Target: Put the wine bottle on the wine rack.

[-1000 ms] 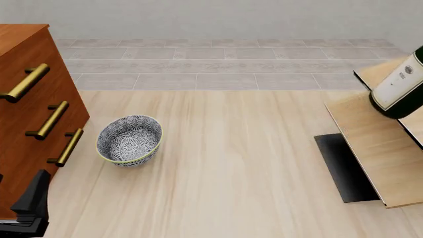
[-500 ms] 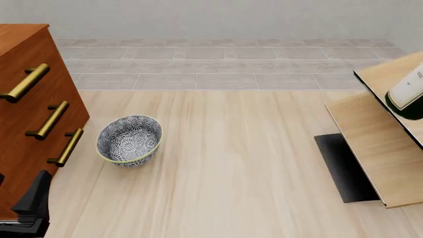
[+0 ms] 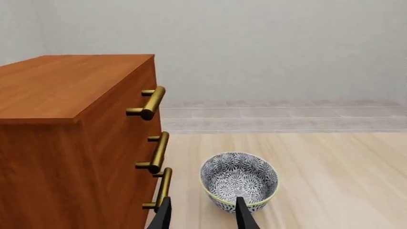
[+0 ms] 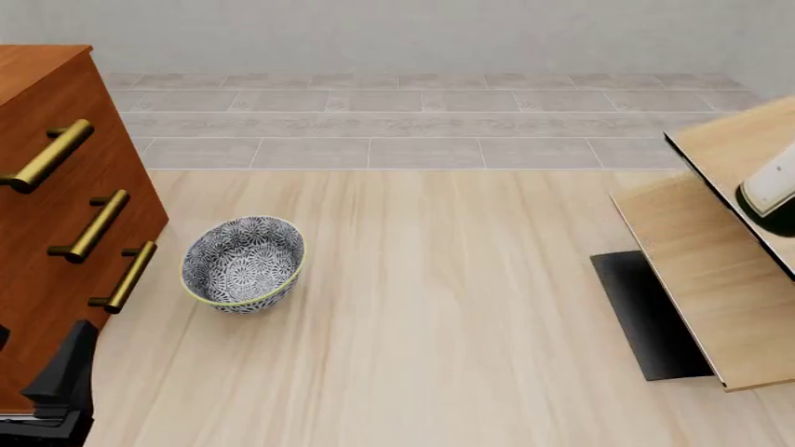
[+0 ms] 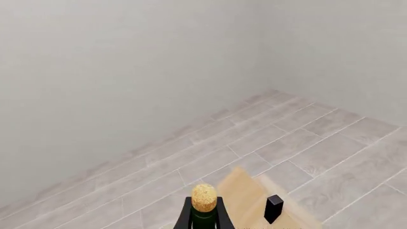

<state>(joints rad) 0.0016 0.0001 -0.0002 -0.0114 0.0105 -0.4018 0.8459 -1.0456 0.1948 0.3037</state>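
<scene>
Only the lower end of the dark green wine bottle (image 4: pixel 777 194), with part of its white label, shows at the front view's right edge, over the pale-wood wine rack (image 4: pixel 702 270). Its tan cork and neck (image 5: pixel 204 202) fill the near centre of the right wrist view. My right gripper (image 5: pixel 203 220) is shut on the bottle, a dark finger on each side of the neck; it is out of the front view. My left gripper (image 3: pixel 202 217) is open and empty just short of the bowl, and sits at the front left (image 4: pixel 59 386).
A reddish-brown drawer cabinet (image 4: pixel 50 214) with brass handles stands at the left. A patterned grey-blue bowl (image 4: pixel 244 263) sits beside it. The rack's black base plate (image 4: pixel 643 312) lies on the table at the right. A grey tiled floor lies beyond the table.
The wine bottle has moved to the right over the rack, so less of it shows at the front view's edge. The left arm, bowl and cabinet have not moved.
</scene>
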